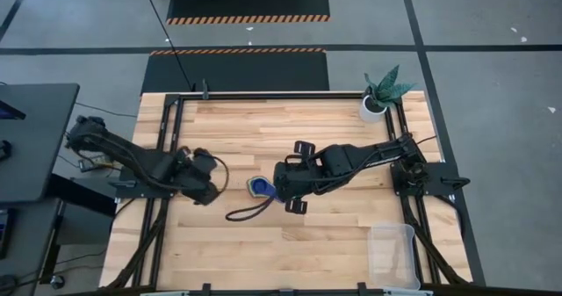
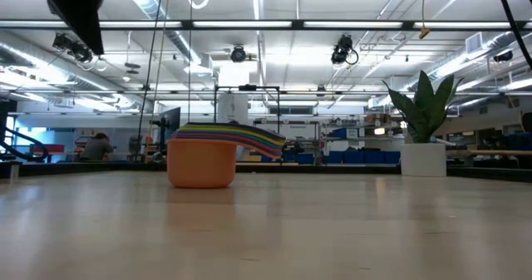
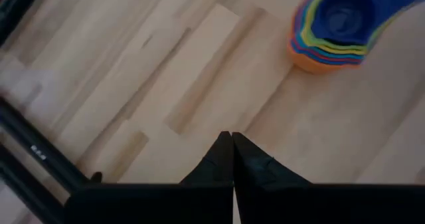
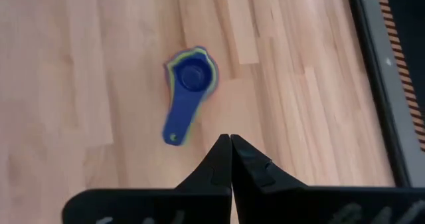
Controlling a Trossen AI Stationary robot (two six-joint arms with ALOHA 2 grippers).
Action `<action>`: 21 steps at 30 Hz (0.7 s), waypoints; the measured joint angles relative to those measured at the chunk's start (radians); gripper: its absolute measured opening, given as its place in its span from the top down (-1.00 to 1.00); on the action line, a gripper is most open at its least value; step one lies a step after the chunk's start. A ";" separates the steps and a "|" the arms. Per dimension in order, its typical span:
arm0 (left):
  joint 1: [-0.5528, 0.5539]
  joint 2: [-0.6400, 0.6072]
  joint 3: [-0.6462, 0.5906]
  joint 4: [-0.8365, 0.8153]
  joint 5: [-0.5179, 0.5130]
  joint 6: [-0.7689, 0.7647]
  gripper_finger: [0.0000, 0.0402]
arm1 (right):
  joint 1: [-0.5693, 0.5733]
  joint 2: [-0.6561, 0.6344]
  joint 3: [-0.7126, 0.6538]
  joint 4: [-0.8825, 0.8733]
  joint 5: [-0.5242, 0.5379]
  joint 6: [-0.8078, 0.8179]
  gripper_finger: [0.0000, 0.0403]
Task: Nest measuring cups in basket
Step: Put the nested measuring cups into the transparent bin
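Note:
The measuring cups [image 1: 259,186] sit nested in one stack on the wooden table near its middle. The orange cup [image 2: 201,165] is at the bottom and a dark blue one [image 3: 342,18] is on top. Their handles [image 2: 253,139] fan out to one side. My left gripper [image 1: 209,192] hovers shut to the left of the stack, above the table. My right gripper [image 1: 283,191] hovers shut just right of it. In the wrist views both pairs of fingers [image 3: 231,147] [image 4: 230,147] are closed with nothing between them. The clear basket [image 1: 392,254] stands at the table's near right corner.
A white pot with a green plant [image 1: 375,103] stands at the far right corner. A dark cable [image 1: 250,212] loops over the table just in front of the cups. Black frame rails [image 1: 167,147] run along the table's edges. Bare wood lies between the cups and the basket.

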 joint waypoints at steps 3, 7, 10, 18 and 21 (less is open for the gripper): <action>-0.047 -0.051 -0.056 -0.006 -0.032 -0.042 1.00 | 0.005 0.000 0.000 -0.029 0.047 0.021 1.00; -0.107 -0.127 -0.168 -0.012 -0.040 -0.148 1.00 | 0.005 0.000 0.000 -0.073 0.066 0.047 1.00; -0.145 -0.184 -0.251 -0.012 -0.052 -0.224 1.00 | 0.013 0.000 0.000 -0.076 0.064 0.047 1.00; -0.260 -0.265 -0.364 0.015 -0.108 -0.209 1.00 | 0.019 0.000 0.000 -0.080 0.099 0.076 1.00; -0.300 -0.264 -0.379 0.009 -0.104 -0.115 1.00 | 0.022 0.000 -0.004 -0.078 0.098 0.027 1.00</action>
